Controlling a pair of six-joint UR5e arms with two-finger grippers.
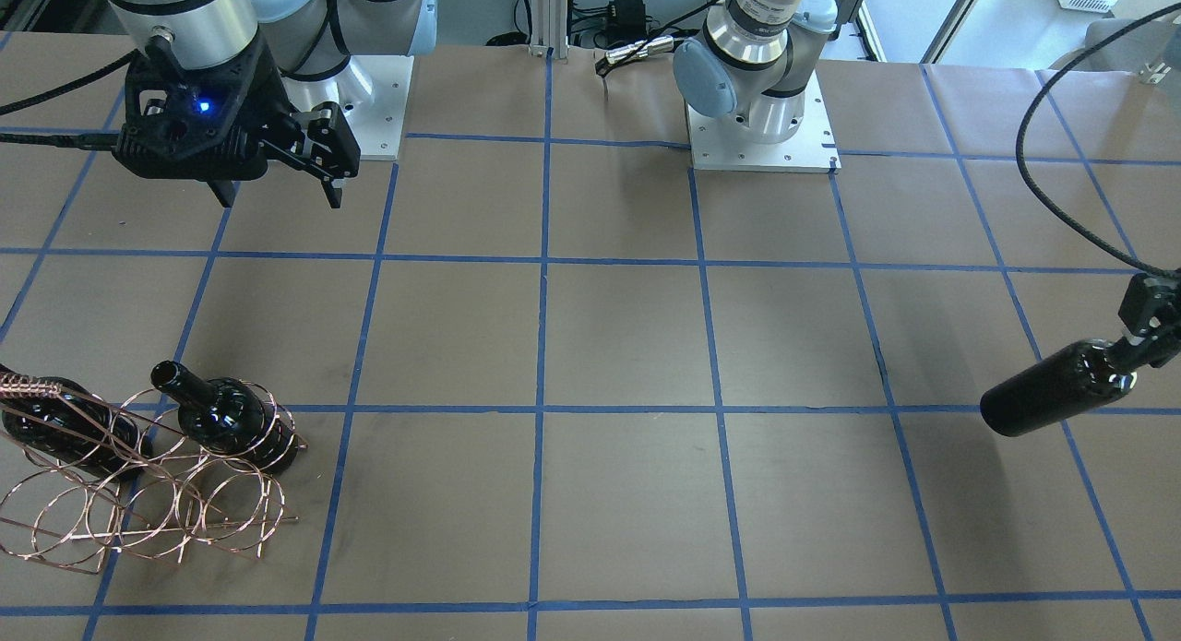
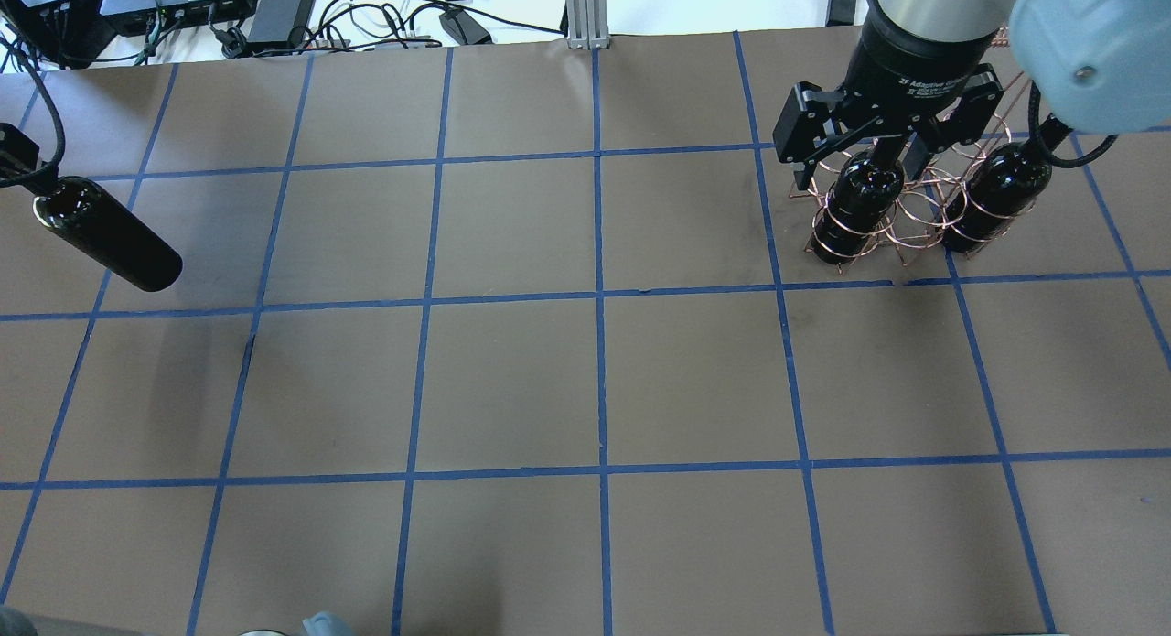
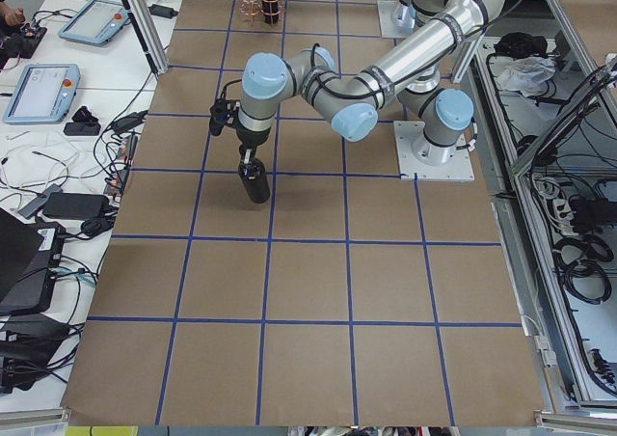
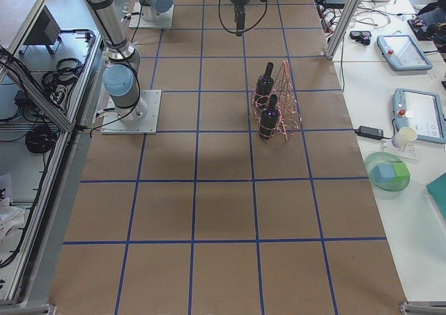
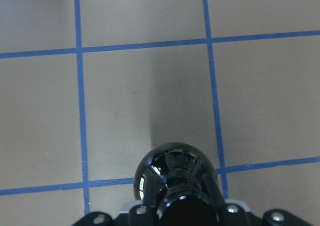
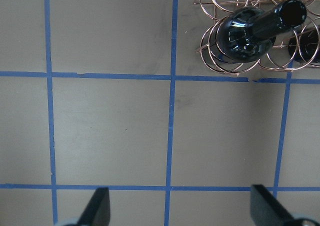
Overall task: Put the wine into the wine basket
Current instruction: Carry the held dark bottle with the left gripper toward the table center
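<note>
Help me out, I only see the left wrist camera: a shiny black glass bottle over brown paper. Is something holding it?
Observer: Yes, the left gripper grips the glossy black glass bottle by its neck, above the table.
Visitor: Where's the basket?
Observer: The copper wire basket stands at the table's other end, on the robot's right.
Visitor: Is it empty?
Observer: No, two more black glass bottles sit in its loops.

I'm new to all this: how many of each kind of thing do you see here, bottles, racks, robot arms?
Bottles: 3, two in the rack, one bottle in the left arm's jaws
Rack: 1
Arms: 2, the left arm and the right arm
Total: 6
</note>
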